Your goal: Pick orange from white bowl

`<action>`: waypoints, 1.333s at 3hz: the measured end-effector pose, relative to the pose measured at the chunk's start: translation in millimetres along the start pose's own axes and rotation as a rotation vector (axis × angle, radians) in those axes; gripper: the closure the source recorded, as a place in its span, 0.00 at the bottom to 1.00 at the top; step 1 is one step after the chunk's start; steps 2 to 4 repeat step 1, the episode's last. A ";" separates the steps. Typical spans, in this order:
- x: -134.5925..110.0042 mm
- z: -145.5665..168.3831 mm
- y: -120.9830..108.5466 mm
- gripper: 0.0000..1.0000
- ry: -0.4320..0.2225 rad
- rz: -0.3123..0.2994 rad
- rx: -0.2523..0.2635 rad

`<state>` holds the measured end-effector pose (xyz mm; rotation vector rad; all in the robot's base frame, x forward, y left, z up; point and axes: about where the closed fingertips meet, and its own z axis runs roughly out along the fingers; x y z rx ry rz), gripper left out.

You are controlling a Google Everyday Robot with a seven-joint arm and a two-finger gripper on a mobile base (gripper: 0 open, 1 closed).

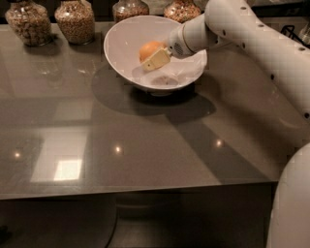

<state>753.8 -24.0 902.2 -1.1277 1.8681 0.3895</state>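
The orange (147,47) is inside the white bowl (118,46), which stands at the back middle of the grey table. My gripper (150,55) reaches into the bowl from the right and is shut on the orange. One pale finger (156,60) lies across the orange's front; the other is hidden behind the fruit. The orange hangs above the bowl's bottom, near its back wall. My white arm (252,34) crosses over the bowl's right rim.
Several glass jars of grains stand along the table's back edge: two at the left (29,22) (75,19) and two just behind the bowl (130,7) (181,8). The table's front edge (135,190) runs across below. A dark wire object (296,33) sits at the far right.
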 end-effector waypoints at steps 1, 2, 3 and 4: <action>-11.0 -28.0 11.9 1.00 -0.012 0.008 -0.007; -11.0 -28.0 11.9 1.00 -0.012 0.008 -0.007; -11.0 -28.0 11.9 1.00 -0.012 0.008 -0.007; -11.0 -28.0 11.9 1.00 -0.012 0.008 -0.007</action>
